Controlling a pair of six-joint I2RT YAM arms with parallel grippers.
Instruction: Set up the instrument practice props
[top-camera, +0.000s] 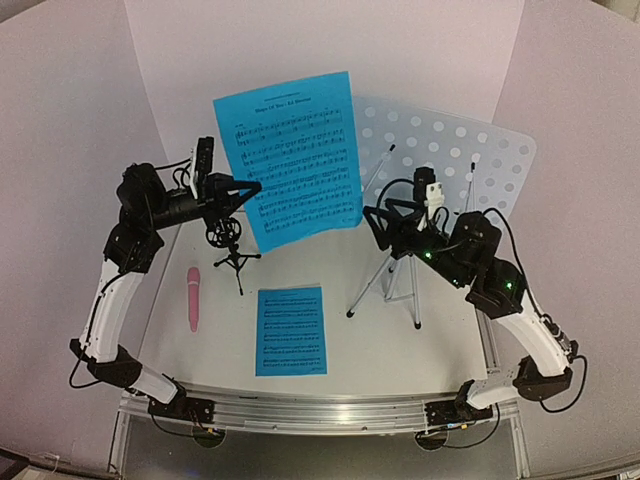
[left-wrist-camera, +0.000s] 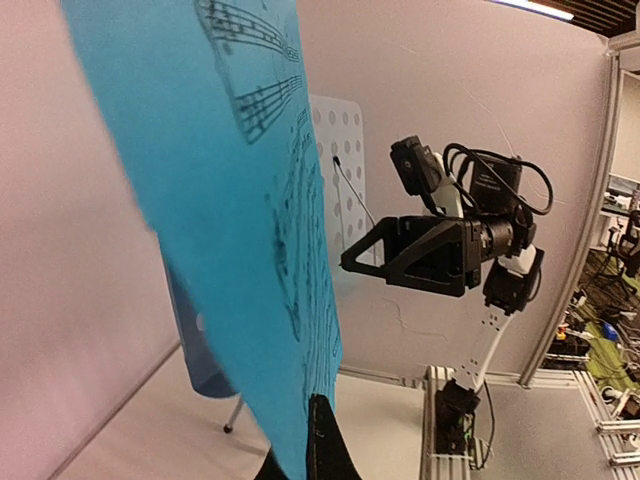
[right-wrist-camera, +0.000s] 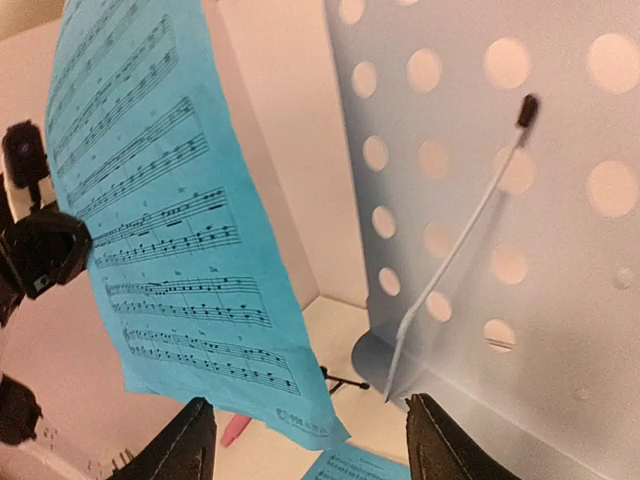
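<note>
- We clamp the left end effector (top-camera: 252, 187) on a blue sheet-music page (top-camera: 295, 160), upright beside the music stand (top-camera: 470, 150).
- Our right end effector (right-wrist-camera: 310, 420) stands apart, gripping nothing.
- The second page (top-camera: 290, 330) lies flat on the desk (top-camera: 390, 355).

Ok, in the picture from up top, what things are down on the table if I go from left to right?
pink microphone → small black tripod mount → blue music page lying flat → silver legs of the music stand. The raised blue page spans the middle, so it is left out.
</note>
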